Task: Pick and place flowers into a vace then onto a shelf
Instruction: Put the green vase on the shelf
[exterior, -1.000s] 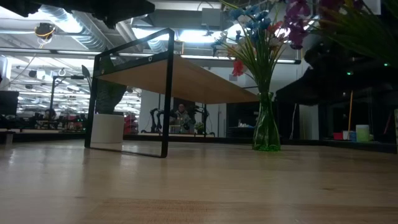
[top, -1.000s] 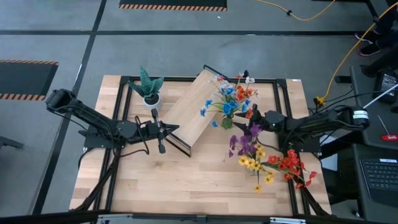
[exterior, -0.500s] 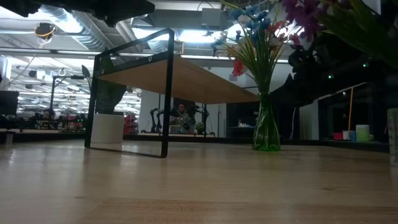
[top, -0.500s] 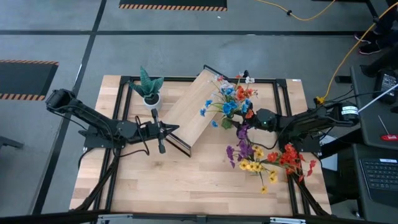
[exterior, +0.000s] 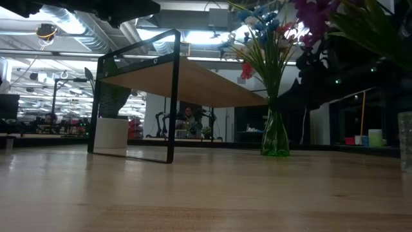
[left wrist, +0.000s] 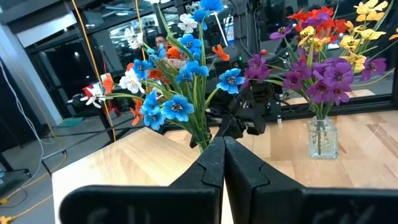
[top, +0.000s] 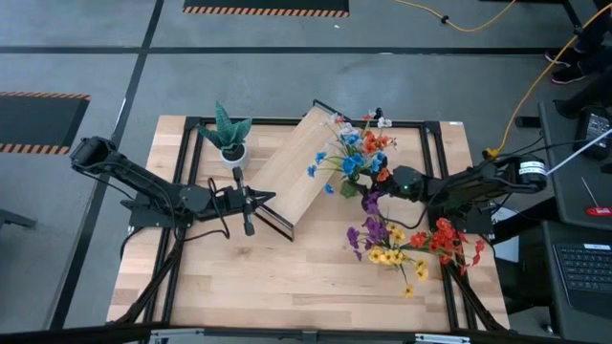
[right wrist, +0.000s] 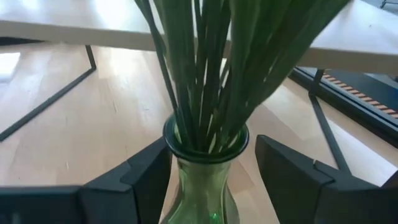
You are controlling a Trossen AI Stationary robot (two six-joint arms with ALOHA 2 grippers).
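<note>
At the left of the high view the left claw rests pinched shut with nothing in it, just beside the near end of the shelf, and it has not stirred in the last second. The shelf lies slantwise across the upper middle of the bench, with the white-potted spiky plant at its upper left.

Right of centre stands the green vace, already filled with blue, red and white flowers. The right claw has slid leftward toward it; earlier it sat farther right, among the purple blooms. Its own camera now shows its fingers spread wide on either side of the vace's neck, not yet pressing the glass. That looks like the reach before a grasp, so the flower-filling seems done and lifting the vace onto the shelf is likely next.

To the lower right, a second bunch of purple, yellow and red blossoms stands in a clear glass jar.

Much is hard to make out. From above, blossoms and the arm cover the vace's body. In the low view the right claw is only a dark mass behind the flowers. Whether a finger touches the glass I cannot tell.
</note>
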